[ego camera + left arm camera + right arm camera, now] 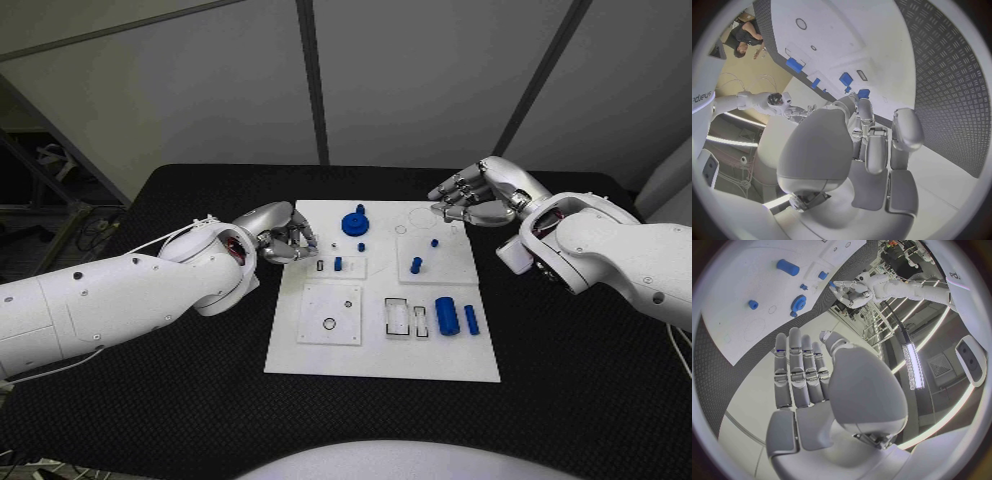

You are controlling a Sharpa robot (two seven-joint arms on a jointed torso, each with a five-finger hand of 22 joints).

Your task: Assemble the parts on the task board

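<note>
I hold my left hand (283, 236) at the task board's (382, 365) left edge, fingers curled, probably holding something. My right hand (476, 195) hovers off its far right corner, fingers apart. Blue parts (447, 316) lie mid-board, awaiting pickup.

Glossy white arms with small dark screws, red-lined wrist joints, silver left hand (284, 236) and right hand (476, 194)

The left hand (283, 238) is covering the task board's (382, 360) left edge, its fingertips hiding whatever they touch. The right hand (476, 195) is masking the board's far right corner. The small blue parts (338, 264) are showing clearly enough to identify.
</note>
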